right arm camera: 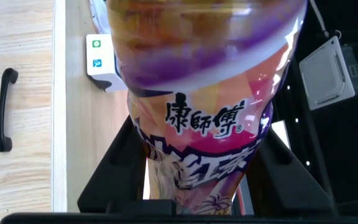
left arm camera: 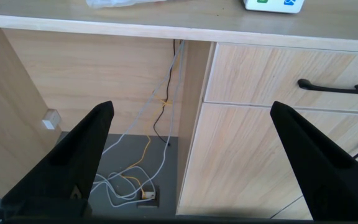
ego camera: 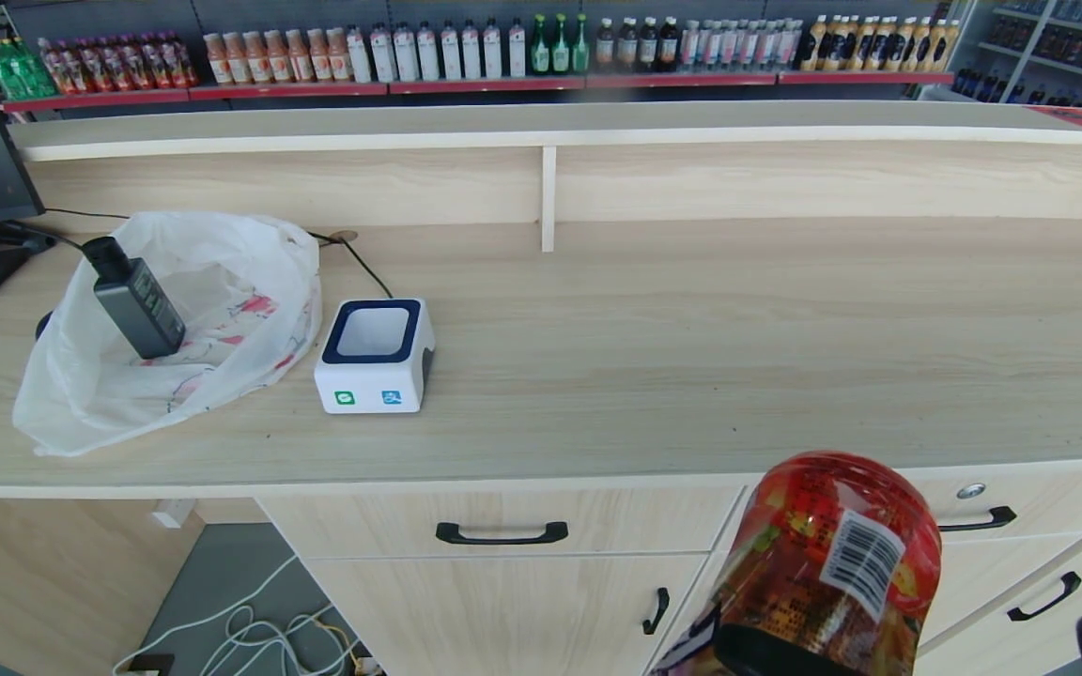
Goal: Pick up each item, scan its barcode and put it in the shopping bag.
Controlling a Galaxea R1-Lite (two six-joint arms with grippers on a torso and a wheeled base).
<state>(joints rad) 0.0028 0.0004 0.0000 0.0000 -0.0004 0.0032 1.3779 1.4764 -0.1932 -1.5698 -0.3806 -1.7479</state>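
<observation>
– Bottle, red-and-orange glossy-wrapped plastic drink bottle, one of them, clamped between the fingers of the right gripper. It hangs off the desk's near edge, over the drawer fronts, well apart from everything else.

– How will it handle, do you reckon?

– Slick film, rounded body, so I'd say slippery. The walls probably give under a hard squeeze, and if it's full it carries some weight. The narrower waist, where the fingers sit now, looks the safest hold. It also leaves the white barcode patch uncovered and facing up.

– Targets?

– One white box scanner with a dark-blue-framed window on the pale wooden desk. Just beside it, on its left, is one thin white plastic shopping bag, slumped open and floppy. One dark grey bottle with a black cap rests in the bag.

– The other arm?

– The left gripper is spread wide with nothing in it, low before the cabinet front.
</observation>
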